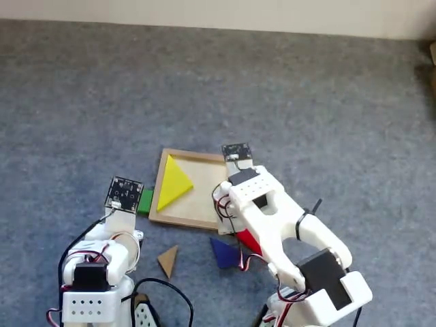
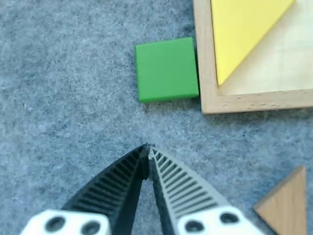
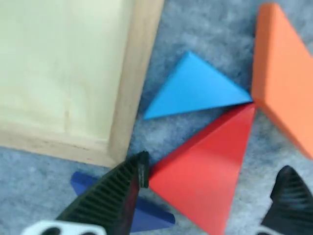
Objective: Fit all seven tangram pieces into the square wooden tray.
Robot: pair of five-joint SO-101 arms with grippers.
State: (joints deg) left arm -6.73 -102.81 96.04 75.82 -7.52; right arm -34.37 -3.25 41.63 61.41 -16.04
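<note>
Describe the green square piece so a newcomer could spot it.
Find the square wooden tray on the grey carpet, holding a yellow triangle. Just outside its rim, ahead of the left gripper, lies the green square piece. It is the only green piece.

- Wooden tray point(image 1: 191, 222): square and shallow, lying flat on the grey carpet.
- Yellow triangle point(image 1: 174, 182): large, flat inside the tray, along its left side in the high view.
- Green square point(image 2: 166, 69): on the carpet, just beside the tray's outer wall.
- Tan triangle point(image 1: 168, 259): small, near the tray's front edge.
- Red triangle point(image 3: 205, 176), light blue triangle point(image 3: 195, 88), orange piece point(image 3: 283, 78) and dark blue piece point(image 1: 225, 252): clustered outside one tray corner. The red tip meets the light blue and orange pieces.
</note>
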